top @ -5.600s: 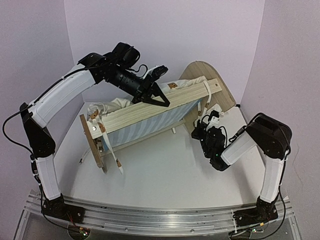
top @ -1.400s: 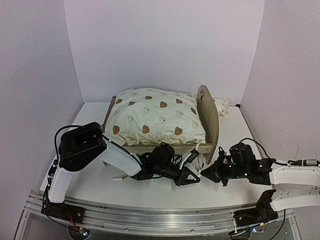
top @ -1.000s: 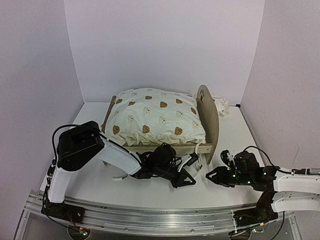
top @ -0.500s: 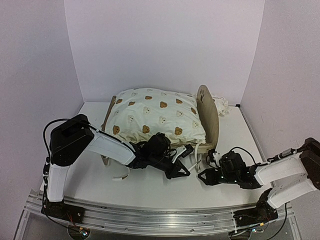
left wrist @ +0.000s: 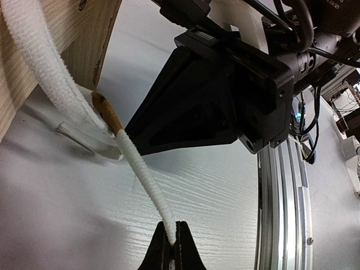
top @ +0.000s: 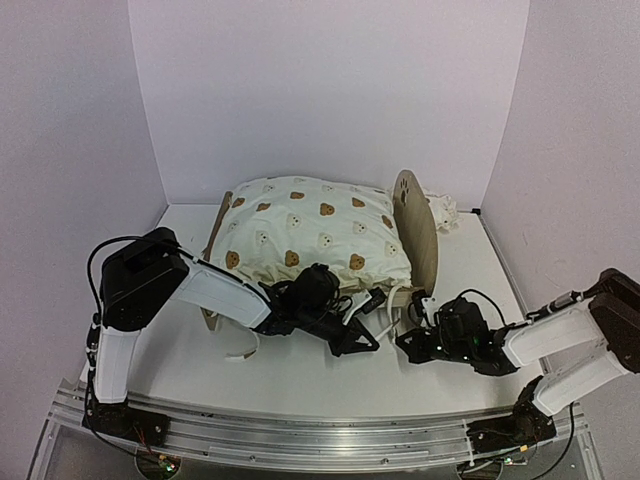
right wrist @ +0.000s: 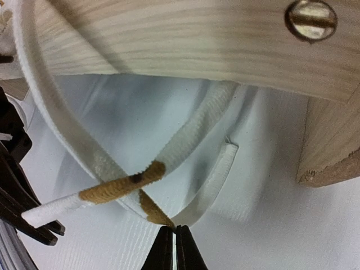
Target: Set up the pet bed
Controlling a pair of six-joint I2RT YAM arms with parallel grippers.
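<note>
Left gripper (left wrist: 171, 246) pinches white, brown-banded fabric tie (left wrist: 145, 183); right gripper (right wrist: 174, 236) clamps matching second tie (right wrist: 152, 211), likely for knotting at light-wood pet bed (top: 418, 240) corner.

The light-wood bed (top: 420, 265) stands upright on the desk (top: 300, 375). A bear-print cushion (top: 310, 235) lies on it, the paw-cutout headboard (top: 411, 212) is at right, and white ties (right wrist: 185, 146) hang below.

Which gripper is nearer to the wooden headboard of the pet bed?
Right. The right gripper is just in front of the headboard; the left gripper is further left, in front of the cushion.
</note>
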